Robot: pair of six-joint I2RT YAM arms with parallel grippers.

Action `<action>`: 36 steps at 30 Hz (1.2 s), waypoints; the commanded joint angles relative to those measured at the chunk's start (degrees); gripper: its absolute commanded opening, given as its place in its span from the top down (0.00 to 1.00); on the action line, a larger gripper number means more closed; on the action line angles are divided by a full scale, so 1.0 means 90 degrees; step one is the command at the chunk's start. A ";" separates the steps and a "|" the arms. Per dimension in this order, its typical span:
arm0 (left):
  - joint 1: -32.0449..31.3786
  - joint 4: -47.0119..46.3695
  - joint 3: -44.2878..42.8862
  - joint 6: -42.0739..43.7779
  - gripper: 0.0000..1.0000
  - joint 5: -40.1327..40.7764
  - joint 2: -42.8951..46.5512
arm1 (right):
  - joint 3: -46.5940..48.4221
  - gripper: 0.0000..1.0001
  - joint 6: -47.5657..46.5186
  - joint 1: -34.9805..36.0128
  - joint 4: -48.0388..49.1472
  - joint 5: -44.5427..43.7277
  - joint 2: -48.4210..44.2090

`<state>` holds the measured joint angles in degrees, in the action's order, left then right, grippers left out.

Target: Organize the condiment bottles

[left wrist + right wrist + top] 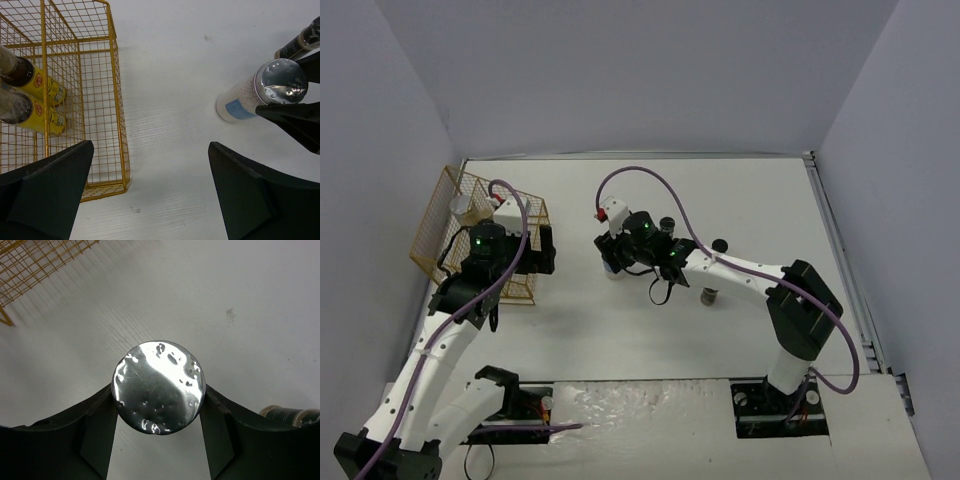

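Observation:
My right gripper (pixel 158 390) is shut on the grey lid (pixel 158 386) of a tall clear jar (pixel 239 102) with a blue label, which is upright near the table's middle (pixel 615 270). Whether its base touches the table I cannot tell. My left gripper (pixel 151 147) is open and empty above bare table, just right of the gold wire rack (pixel 117 100). Two slim yellow bottles (pixel 44 86) (pixel 45 119) are inside the rack. Two slim dark bottles (pixel 668 222) (pixel 720 244) (pixel 710 295) stand right of my right gripper. One of them shows in the right wrist view (pixel 292 415).
The rack (pixel 440 225) stands at the table's left, close to the left wall, with a pale jar (pixel 461 205) in its far corner. White walls close in the table on three sides. A metal rail (pixel 840 250) runs along the right edge.

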<state>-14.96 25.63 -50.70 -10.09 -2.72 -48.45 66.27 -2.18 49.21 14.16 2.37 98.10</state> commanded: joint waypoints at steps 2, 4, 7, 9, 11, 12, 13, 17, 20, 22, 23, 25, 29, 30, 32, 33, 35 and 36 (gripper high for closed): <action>-0.0017 -0.0373 -0.0073 -0.0045 0.03 -0.0282 -0.0043 | -0.0116 0.51 -0.0132 0.0078 0.0946 -0.0244 -0.0333; -0.0017 -0.0473 -0.0056 -0.0063 0.03 -0.0613 -0.0070 | -0.0281 0.38 -0.0119 0.0079 0.0960 -0.0292 -0.0488; -0.0017 -0.0623 -0.0014 -0.0134 0.03 -0.1201 -0.0162 | -0.0480 0.21 -0.0119 0.0079 0.0925 -0.0466 -0.0775; -0.0027 -0.0707 -0.0002 -0.0196 0.03 -0.1564 -0.0211 | -0.0575 0.10 -0.0119 0.0079 0.0803 -0.0488 -0.0983; -0.0046 -0.0853 0.0017 -0.0236 0.03 -0.1861 -0.0289 | -0.0663 0.03 -0.0119 0.0079 0.0655 -0.0613 -0.1296; -0.0068 -0.0919 0.0012 -0.0279 0.03 -0.1939 -0.0343 | -0.0776 0.02 -0.0093 0.0073 0.0600 -0.0716 -0.1438; -0.0085 -0.0986 0.0010 -0.0325 0.03 -0.2014 -0.0387 | -0.0886 0.00 -0.0071 0.0069 0.0547 -0.0821 -0.1580; -0.0300 -0.1373 -0.0077 -0.0615 0.03 -0.2144 -0.0718 | -0.1328 0.00 -0.0017 0.0022 0.0179 -0.1423 -0.2523; -0.0831 -0.1412 -0.0332 -0.0647 0.03 -0.1986 -0.1104 | -0.1666 0.00 0.0034 -0.0073 -0.0211 -0.1734 -0.3310; -0.1224 -0.1425 -0.0476 -0.0614 0.03 -0.1498 -0.1349 | -0.1922 0.00 0.0110 -0.0156 -0.0325 -0.1947 -0.3828; -0.1384 -0.1437 -0.0546 -0.0639 0.03 -0.1332 -0.1495 | -0.2043 0.00 0.0174 -0.0201 -0.0376 -0.2011 -0.4120; -0.1632 -0.1457 -0.0700 -0.0702 0.03 -0.1056 -0.1869 | -0.2247 0.00 0.0265 -0.0266 -0.0457 -0.2093 -0.4831; -0.2161 -0.1776 -0.0756 -0.0506 0.03 -0.0268 -0.2292 | -0.2470 0.00 0.0675 -0.0319 -0.0594 -0.2380 -0.5542; -0.2233 -0.1904 -0.0749 -0.0498 0.03 -0.0180 -0.2403 | -0.2505 0.00 0.0737 -0.0327 -0.0619 -0.2462 -0.5654; -0.2350 -0.2196 -0.0727 -0.0520 0.03 -0.0029 -0.2564 | -0.2552 0.00 0.0818 -0.0341 -0.0663 -0.2532 -0.5758; -0.2394 -0.2314 -0.0715 -0.0511 0.03 0.0135 -0.2640 | -0.2559 0.00 0.0834 -0.0341 -0.0688 -0.2536 -0.5798; -0.2526 -0.2472 -0.0747 -0.0491 0.03 0.0392 -0.2903 | -0.2559 0.00 0.0886 -0.0341 -0.0766 -0.2497 -0.5845; -0.2548 -0.2523 -0.0765 -0.0504 0.03 0.0492 -0.2985 | -0.2559 0.00 0.0900 -0.0343 -0.0796 -0.2475 -0.5857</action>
<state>-36.54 10.60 -54.24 -15.08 -4.87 -73.23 43.53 3.65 46.46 5.99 -17.68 45.59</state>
